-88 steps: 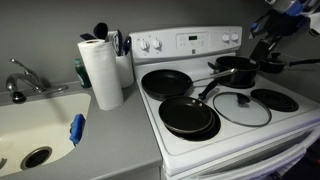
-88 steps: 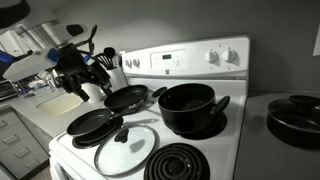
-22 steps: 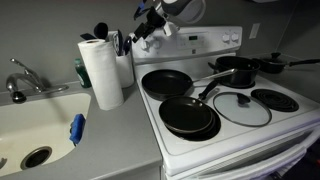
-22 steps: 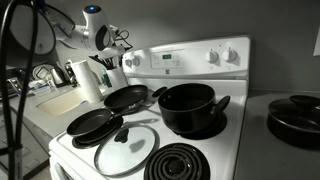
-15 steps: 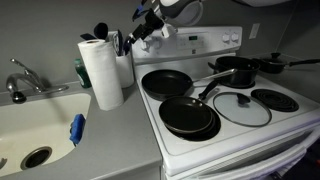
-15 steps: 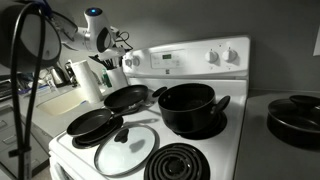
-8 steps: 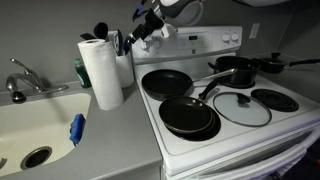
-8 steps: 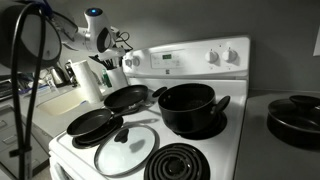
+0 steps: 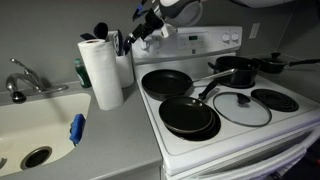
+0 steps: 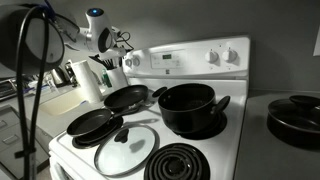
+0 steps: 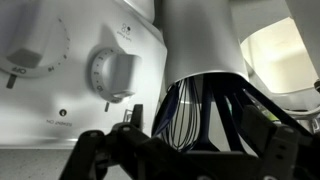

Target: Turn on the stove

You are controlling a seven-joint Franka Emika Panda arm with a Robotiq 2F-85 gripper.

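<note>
Black two-fingered claw [image 9: 140,30] hangs up at the end of the back panel nearest the counter, its fingers spread wide and released, with nothing caught between them. From the wrist view the claw [image 11: 190,152] looks along the panel at two round white knobs [image 11: 112,72], and I see no finger touching either one. Right beside it stands a white utensil holder [image 11: 200,40] stuffed with dark whisks and spoons.

The white electric stove [image 9: 215,150] sits against the grey wall next to the counter, its raised panel [image 10: 190,60] facing the room. On the coils rest two black frying pans [image 9: 188,116], a round glass lid [image 9: 241,108] and a black pot [image 10: 188,106]. A tall white paper towel roll [image 9: 100,72] stands on the counter just beside the holder, and farther along is a pale sink [image 9: 20,125] with a blue brush [image 9: 76,128] at its rim.
</note>
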